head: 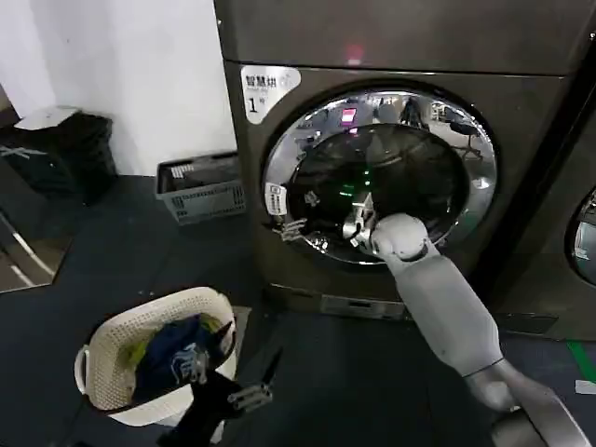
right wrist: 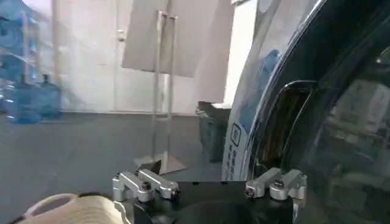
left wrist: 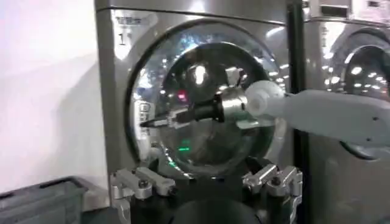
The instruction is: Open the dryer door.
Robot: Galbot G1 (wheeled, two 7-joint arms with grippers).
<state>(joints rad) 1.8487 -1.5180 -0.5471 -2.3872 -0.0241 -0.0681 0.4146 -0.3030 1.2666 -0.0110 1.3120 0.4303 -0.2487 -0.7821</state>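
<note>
Door: the dryer door (head: 379, 177) sat flush in the machine front, chrome rim all round the dark glass; you had not swung it out at all.
Right gripper: your right gripper (head: 291, 227) reached across the glass to the door's left edge, fingers at the handle recess beside the small sticker (head: 275, 197).
Its grip: in the left wrist view the right gripper (left wrist: 155, 122) looked drawn to a narrow point at the rim, but you could not tell whether the fingers were pinching the handle or merely resting there.
Left gripper: your left gripper (head: 250, 391) hung low beside the basket (head: 112, 346), well apart from the door, idle, fingers spread.
Done: the reach to the handle, as far as the pictures showed.
Left: a firm hold on that edge, the pull to release the latch, then the swing outward.
Risk: the fingers might slip off the chrome.
</note>
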